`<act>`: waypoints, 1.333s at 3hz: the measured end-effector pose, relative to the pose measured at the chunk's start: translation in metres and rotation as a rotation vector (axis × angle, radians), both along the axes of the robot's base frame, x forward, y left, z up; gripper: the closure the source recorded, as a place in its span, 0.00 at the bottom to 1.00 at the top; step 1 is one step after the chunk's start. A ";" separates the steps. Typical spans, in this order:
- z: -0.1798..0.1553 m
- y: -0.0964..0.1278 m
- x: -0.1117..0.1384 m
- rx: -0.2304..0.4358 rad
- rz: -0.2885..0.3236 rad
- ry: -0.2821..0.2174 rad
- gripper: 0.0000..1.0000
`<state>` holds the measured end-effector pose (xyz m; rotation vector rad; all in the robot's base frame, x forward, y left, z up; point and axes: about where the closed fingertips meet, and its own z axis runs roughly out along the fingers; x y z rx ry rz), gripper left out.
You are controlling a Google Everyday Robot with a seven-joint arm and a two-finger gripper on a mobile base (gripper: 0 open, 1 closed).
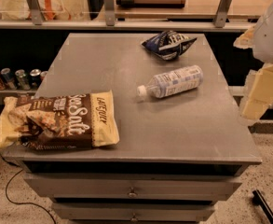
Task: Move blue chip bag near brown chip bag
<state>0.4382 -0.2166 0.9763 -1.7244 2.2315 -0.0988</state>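
Note:
The blue chip bag [168,44], small, navy with white lettering, lies at the far middle-right of the grey table [173,134]. The brown chip bag [57,121], large with "Sea Salt" lettering and cream-yellow ends, lies flat at the table's front left corner and overhangs the left edge. My gripper [255,107] hangs off the table's right edge, beyond the tabletop. It is well to the right of the blue bag and nearer the front, and it holds nothing that I can see.
A clear plastic bottle [171,83] with a pale label lies on its side mid-table, between the two bags. Several cans [15,78] stand on a low shelf at left. Drawers [131,188] sit below the tabletop. A railing [108,24] runs behind.

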 end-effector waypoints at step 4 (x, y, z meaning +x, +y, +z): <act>-0.001 0.058 0.147 0.071 -0.202 -0.044 0.00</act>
